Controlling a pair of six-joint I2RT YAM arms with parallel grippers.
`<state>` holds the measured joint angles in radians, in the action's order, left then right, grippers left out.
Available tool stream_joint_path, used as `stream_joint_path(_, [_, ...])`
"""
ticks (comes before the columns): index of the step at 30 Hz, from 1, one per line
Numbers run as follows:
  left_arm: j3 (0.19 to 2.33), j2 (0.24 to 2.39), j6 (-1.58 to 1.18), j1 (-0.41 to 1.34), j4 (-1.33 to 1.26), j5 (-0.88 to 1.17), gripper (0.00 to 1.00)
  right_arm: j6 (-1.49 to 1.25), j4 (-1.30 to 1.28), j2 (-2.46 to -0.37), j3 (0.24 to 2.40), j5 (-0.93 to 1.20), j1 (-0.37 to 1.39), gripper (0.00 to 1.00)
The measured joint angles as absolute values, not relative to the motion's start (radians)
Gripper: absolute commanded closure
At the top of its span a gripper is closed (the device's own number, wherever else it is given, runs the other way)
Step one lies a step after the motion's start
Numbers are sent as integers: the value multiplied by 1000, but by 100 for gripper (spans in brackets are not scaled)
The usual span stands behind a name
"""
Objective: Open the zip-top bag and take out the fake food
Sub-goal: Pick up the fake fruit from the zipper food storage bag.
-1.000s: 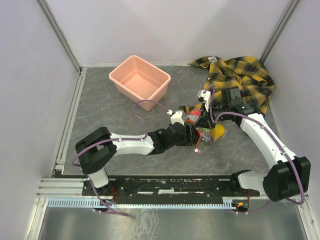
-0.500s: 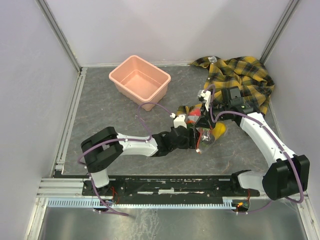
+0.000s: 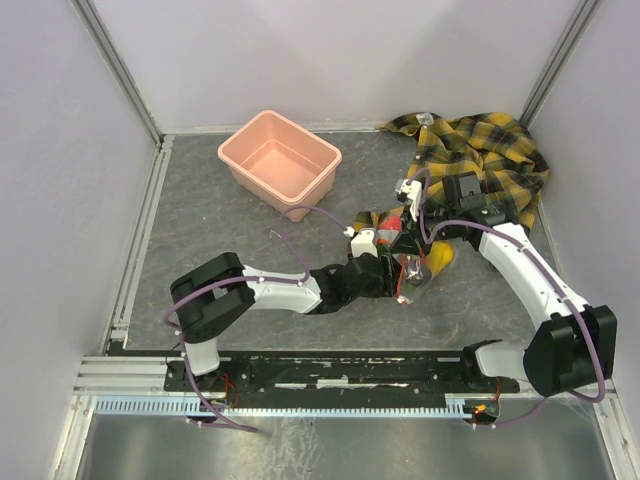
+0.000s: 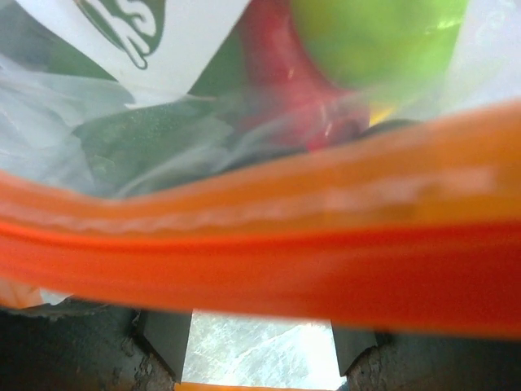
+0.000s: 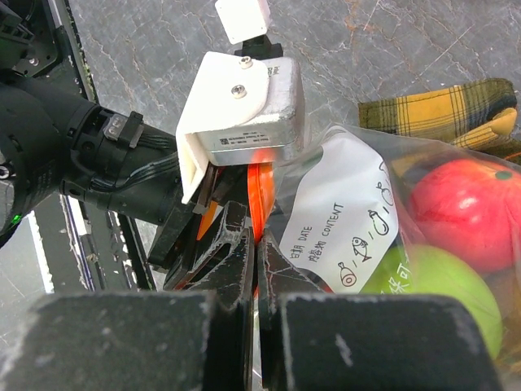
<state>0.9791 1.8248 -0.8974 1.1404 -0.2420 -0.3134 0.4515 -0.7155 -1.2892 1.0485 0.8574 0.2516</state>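
Fake food (image 5: pixel 460 204) inside zip-top bag (image 5: pixel 342 204), tub (image 3: pixel 280 162) behind-left, shirt (image 3: pixel 485 150) behind-right

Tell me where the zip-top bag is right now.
In the top view the zip-top bag is right of centre, pinched by the right gripper, with the left gripper at its left and the plaid shirt behind it.

Pink tub (image 3: pixel 300 185), yellow-and-black plaid shirt (image 3: pixel 490 160), grey marbled desk (image 3: pixel 220 230), clear zip-top bag (image 5: pixel 383 155) with orange-red zip strip (image 4: pixel 260 261), white label (image 5: pixel 330 220), light green fruit (image 4: pixel 378 37), red fruit (image 5: pixel 460 212)

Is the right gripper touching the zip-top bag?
Touching. The right wrist view shows the right gripper pinched shut on the zip-top bag at its orange strip.
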Motion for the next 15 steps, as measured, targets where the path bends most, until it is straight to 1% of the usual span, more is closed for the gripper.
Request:
stream_joint_path(6, [979, 1825, -897, 1140, -247, -316, 45, 452, -713, -1292, 1048, 859, 253, 98])
stream_joint_path(15, [943, 1791, -894, 1140, -263, -348, 47, 454, -723, -1292, 1048, 866, 260, 98])
